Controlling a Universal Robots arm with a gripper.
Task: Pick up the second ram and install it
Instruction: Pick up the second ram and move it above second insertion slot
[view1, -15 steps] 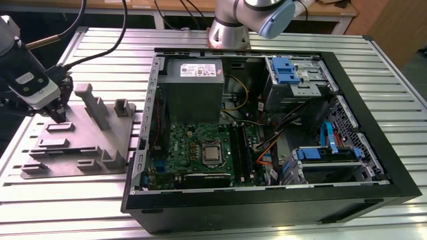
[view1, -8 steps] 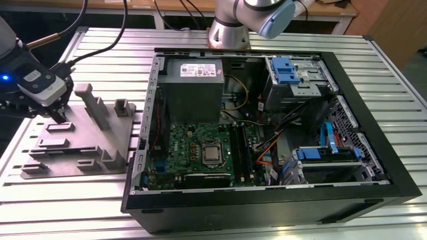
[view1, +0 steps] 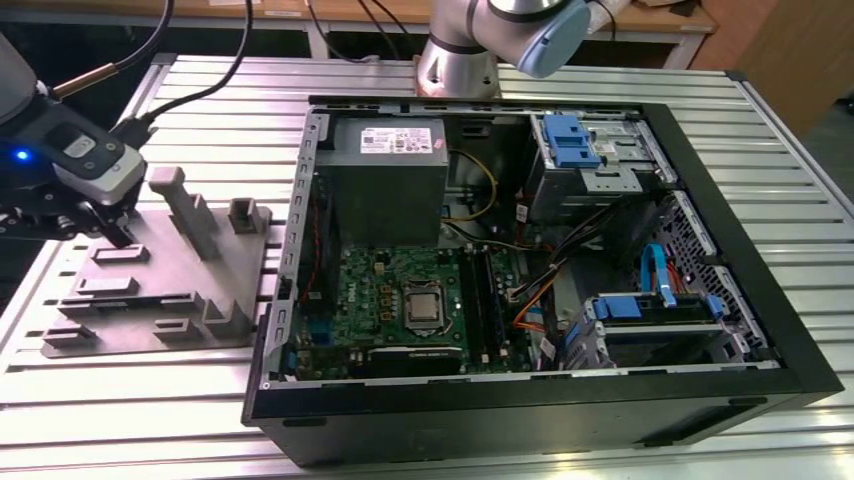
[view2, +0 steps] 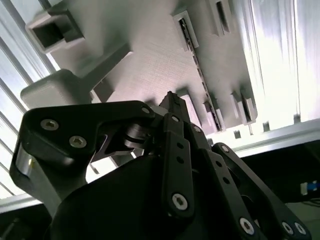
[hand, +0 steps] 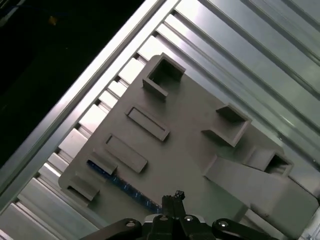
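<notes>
Second ram (hand: 125, 187) sits on edge in the grey holder plate (hand: 190, 165), just beside the gripper (hand: 175, 196), whose fingers look pinched together on nothing. Guessing it's light, stiff, kinda fragile, so pinch the 2 flat faces mid-length, off the contacts.

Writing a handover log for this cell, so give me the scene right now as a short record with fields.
gripper: fingers together, holding nothing, above the grey holder
second ram: lying in the grey holder's slots, close by the gripper's tip, not lifted
computer case: open, to the exterior view's right of the holder
motherboard: green, inside the case
</notes>
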